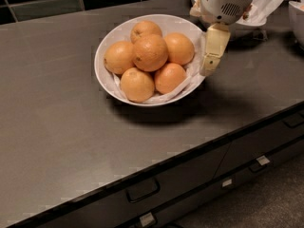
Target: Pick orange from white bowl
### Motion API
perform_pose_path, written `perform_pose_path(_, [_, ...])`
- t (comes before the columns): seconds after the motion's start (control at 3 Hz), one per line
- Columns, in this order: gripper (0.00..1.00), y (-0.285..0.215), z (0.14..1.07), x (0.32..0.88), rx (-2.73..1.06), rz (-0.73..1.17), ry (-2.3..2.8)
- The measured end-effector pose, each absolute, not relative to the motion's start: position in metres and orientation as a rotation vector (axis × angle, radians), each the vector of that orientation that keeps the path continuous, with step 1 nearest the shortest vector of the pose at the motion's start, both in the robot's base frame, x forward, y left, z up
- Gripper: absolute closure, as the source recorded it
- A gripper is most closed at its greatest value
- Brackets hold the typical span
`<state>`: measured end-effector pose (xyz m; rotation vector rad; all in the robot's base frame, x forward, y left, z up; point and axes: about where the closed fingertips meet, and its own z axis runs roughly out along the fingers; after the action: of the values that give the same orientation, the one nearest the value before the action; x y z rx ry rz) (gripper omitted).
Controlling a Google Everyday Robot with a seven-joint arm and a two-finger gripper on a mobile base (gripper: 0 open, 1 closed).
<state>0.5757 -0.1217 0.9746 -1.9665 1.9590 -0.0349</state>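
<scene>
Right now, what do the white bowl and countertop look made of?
White bowl: glossy, likely ceramic, rim shines; crumpled paper liner. Countertop: dark matte, laminate or stone, unclear. End effector, beside the bowl's right rim: cream plastic-looking shell.

Right rim of white bowl (101, 56) behind gripper (208, 68); arm (223, 3) cut off above.

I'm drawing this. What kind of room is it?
Probably a kitchen: a dark countertop with drawers underneath, a tiled wall behind, and a white bowl of oranges. The gripper hangs beside the bowl's rim.
</scene>
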Motion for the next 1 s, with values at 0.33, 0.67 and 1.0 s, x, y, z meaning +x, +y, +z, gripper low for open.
perform_pose_path(0.33, [0.0,-0.095,0.97,0.592,-2.022,-0.025,1.902])
perform_pose_path(0.67, [0.0,-0.095,0.97,0.592,-2.022,-0.025,1.902])
perform_pose_path(1.0, [0.0,-0.075,0.977,0.595,-2.071,-0.009,1.835])
